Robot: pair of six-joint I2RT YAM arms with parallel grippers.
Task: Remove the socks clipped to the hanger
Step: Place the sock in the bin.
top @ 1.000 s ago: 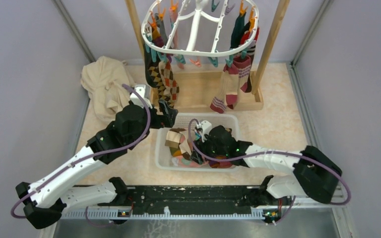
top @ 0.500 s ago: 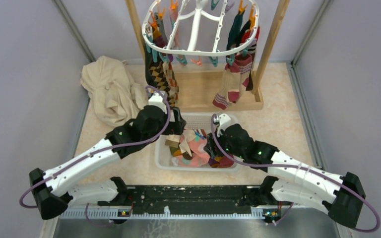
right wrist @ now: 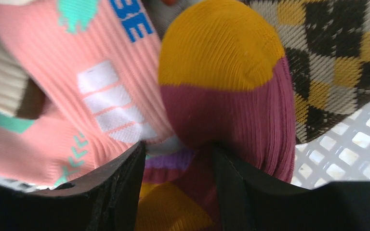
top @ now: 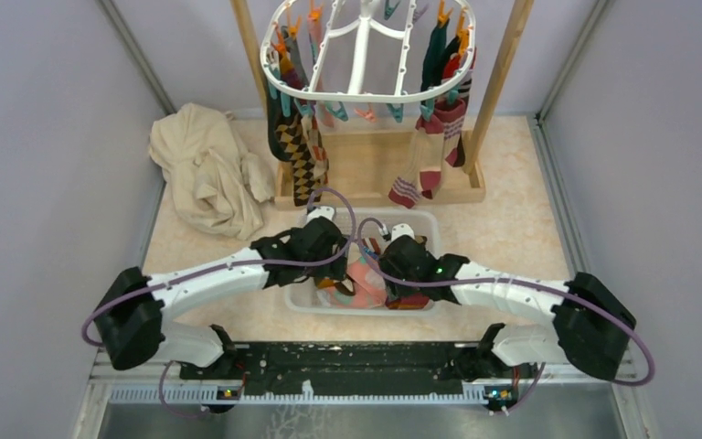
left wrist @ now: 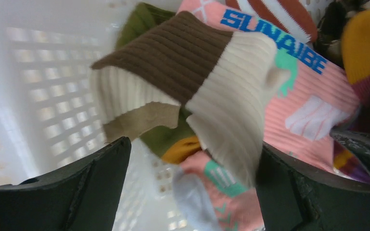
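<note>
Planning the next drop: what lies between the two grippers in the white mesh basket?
A pink fabric sock with blue lettering, seen in the top external view.

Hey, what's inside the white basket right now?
Loose socks: a pink lettered sock, a brown-and-cream sock, a mustard-and-maroon sock. The arms hide part of it; anything beneath the pile is covered.

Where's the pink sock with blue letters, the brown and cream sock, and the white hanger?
pink sock (left wrist: 313, 103): left wrist view, on its pink middle.
brown and cream sock (left wrist: 178, 55): left wrist view, on the brown ribbed part.
hanger (top: 360, 55): top external view, on its white centre bar.
</note>
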